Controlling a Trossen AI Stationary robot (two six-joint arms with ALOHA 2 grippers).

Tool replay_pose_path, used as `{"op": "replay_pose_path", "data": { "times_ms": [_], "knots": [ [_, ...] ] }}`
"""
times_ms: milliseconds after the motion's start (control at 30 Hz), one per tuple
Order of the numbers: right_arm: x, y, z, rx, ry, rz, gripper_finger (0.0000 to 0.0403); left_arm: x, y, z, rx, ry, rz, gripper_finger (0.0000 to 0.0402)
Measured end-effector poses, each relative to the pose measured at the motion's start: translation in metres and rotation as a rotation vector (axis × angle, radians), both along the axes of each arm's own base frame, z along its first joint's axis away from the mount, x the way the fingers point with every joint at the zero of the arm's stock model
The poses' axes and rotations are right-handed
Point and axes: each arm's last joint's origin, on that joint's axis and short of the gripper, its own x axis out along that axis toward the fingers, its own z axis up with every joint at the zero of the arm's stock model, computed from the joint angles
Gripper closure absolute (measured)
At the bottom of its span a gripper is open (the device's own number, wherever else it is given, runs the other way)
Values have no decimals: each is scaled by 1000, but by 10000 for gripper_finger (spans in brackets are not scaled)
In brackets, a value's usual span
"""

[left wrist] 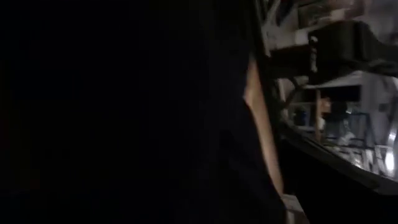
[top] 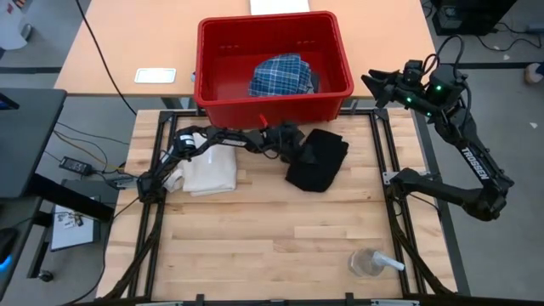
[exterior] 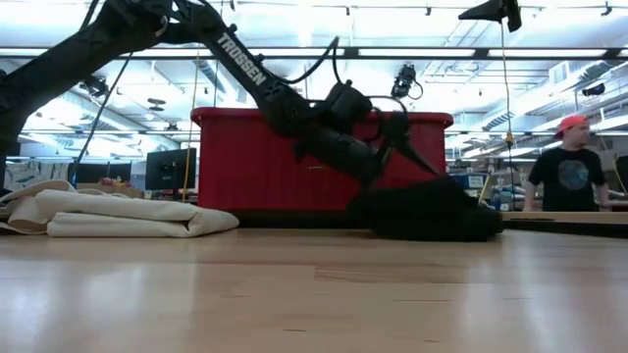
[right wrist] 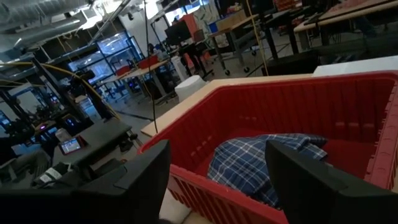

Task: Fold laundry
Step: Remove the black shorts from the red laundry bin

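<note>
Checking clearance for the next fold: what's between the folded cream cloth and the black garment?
In the high view, the left gripper lies between cream cloth and black garment.

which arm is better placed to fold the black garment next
Left, probably. The left gripper is already down at the black garment on the table. The right gripper is open, raised off to the side near the red bin.

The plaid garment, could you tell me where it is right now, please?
In the high view the plaid garment lies inside the red bin at the table's far edge, toward the bin's right half, with the black garment on the table just in front.
</note>
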Motion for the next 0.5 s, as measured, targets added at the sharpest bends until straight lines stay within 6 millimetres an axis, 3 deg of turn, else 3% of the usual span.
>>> {"op": "replay_pose_path", "data": {
  "times_ms": [133,267,400,500],
  "knots": [
    [1,-1,-1,3,3,-2,133,12,-23,11,35,-129,-58,45],
    [3,-4,-2,12,10,0,133,15,-38,12,65,-144,-106,45],
    [4,-6,-3,20,11,5,133,13,-34,9,55,-118,-117,45],
    [4,-5,-3,24,7,11,133,6,-27,-1,3,-3,-126,45]
  ]
}}
